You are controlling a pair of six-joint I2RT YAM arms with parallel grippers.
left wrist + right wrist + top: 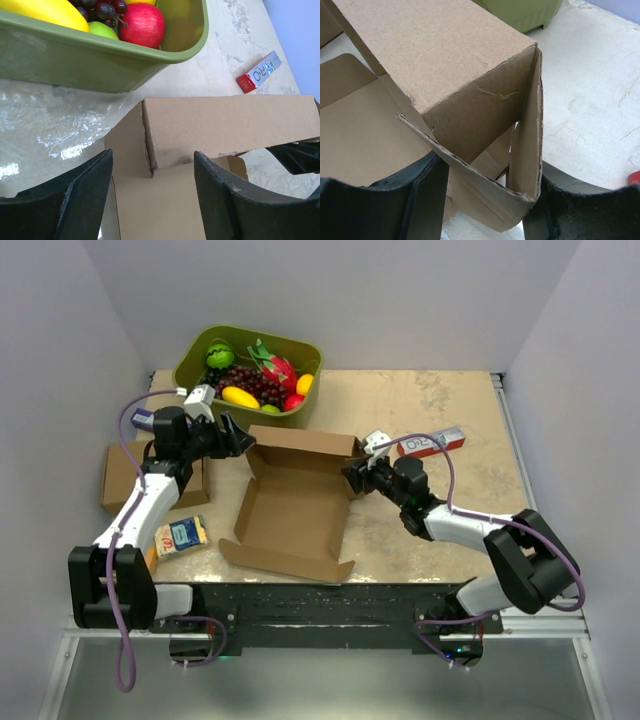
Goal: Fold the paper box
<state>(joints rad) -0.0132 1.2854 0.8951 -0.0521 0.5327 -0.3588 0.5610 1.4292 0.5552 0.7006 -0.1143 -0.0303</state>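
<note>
Paper box: brown die-cut mailer lying open mid-worktop, rear wall raised.
Left end effector: at the box's left rear corner, fingers apart with the corner between them, apparently not touching.
Right end effector: at the box's right rear corner, clamped on the folded wall there.
Green fruit tub: behind the box.
Second cardboard box: left of it.
Red packet: to its right.
</note>
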